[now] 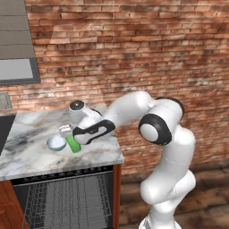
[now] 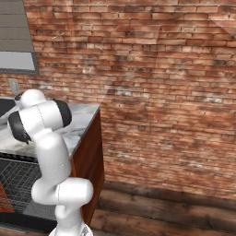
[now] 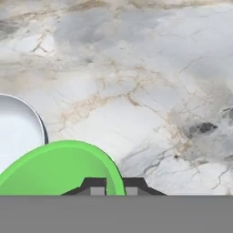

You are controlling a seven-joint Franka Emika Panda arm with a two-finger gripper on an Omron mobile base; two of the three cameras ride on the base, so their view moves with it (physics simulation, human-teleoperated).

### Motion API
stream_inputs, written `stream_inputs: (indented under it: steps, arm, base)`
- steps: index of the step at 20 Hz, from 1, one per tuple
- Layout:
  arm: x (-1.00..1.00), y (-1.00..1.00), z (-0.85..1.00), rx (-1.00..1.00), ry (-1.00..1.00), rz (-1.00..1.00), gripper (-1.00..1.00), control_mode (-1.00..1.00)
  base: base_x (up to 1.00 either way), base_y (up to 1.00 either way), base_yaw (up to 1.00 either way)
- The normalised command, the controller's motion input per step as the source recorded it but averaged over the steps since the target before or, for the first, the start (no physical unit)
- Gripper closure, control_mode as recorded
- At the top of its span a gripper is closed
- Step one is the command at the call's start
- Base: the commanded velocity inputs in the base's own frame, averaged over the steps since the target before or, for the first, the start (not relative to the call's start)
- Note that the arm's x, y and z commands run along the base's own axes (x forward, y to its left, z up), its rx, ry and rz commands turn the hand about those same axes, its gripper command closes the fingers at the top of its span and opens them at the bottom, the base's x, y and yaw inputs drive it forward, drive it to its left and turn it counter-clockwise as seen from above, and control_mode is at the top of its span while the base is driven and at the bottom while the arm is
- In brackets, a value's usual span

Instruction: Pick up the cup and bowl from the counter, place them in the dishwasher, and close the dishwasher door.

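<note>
The green cup [image 1: 74, 146] hangs tilted in my gripper above the marble counter [image 1: 31, 154], touching or nearly touching the pale bowl [image 1: 56, 143] on its left. My gripper [image 1: 70, 138] holds the cup from the right. In the hand view the gripper [image 3: 114, 187] is shut on the cup [image 3: 54, 170], pinching its rim wall between the two fingertips [image 3: 97, 187]. Part of the bowl [image 3: 18, 132] shows beside the cup. Below the counter the dishwasher [image 1: 67, 201] stands open with its grey wire racks showing. A dark low panel that looks like the dishwasher door [image 2: 32, 222] lies folded down.
A red brick wall [image 1: 134, 53] runs behind the counter. A reddish-brown cabinet side [image 2: 90, 166] closes the counter's right end. A grey hood or cabinet [image 1: 15, 49] hangs at the upper left. Wooden floor [image 2: 161, 207] lies open to the right.
</note>
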Motion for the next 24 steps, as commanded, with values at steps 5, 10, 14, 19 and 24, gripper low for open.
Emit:
stream_inputs:
  steps: [5, 10, 14, 19, 24]
  arm:
    - [-0.97, 0.00, 0.00, -0.06, -0.22, 0.00, 1.00, -1.00]
    - [-0.94, -0.02, 0.18, -0.03, -0.25, 0.00, 1.00, -1.00]
    - [-0.50, -0.02, 0.62, 0.00, -0.21, 0.00, 1.00, -1.00]
    - [-0.32, 0.00, 0.45, 0.00, -0.16, -0.03, 1.00, -1.00]
    - [-0.18, 0.00, 0.09, 0.00, -0.09, -0.02, 1.00, -1.00]
  base:
    - [0.00, 0.00, 0.00]
    - [0.00, 0.00, 0.00]
    - [0.00, 0.00, 0.00]
    - [0.00, 0.00, 0.00]
    - [0.00, 0.00, 0.00]
